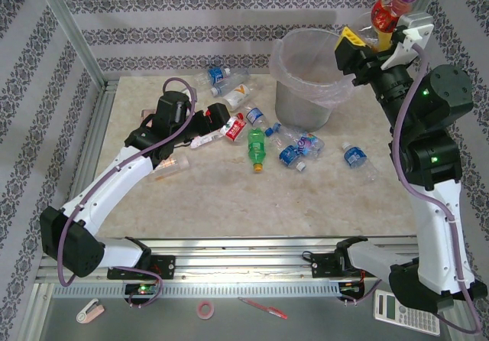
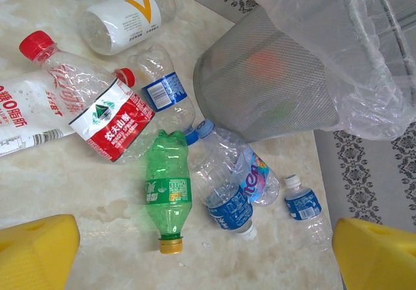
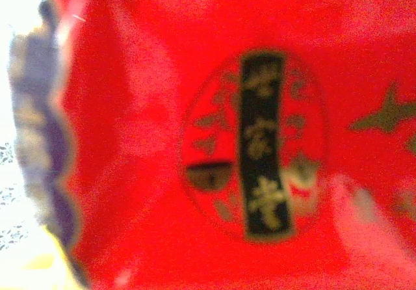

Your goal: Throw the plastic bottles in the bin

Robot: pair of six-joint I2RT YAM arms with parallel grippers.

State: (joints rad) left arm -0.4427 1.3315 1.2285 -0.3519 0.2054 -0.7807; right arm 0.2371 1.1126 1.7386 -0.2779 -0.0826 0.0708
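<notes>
Against the patterned wall (image 1: 229, 4), the red-labelled bottle (image 1: 388, 8) slants — cap up, rightward.

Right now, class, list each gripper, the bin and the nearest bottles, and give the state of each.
Left gripper: open, empty, above the loose bottles.
Right gripper: shut on the held bottle.
Held bottle: raised beside the bin, cap on.
Bin: upright, lined with a clear bag.
Green bottle: lying on its side, cap on.
Red-capped bottle: lying flat, crumpled, cap on.
</notes>
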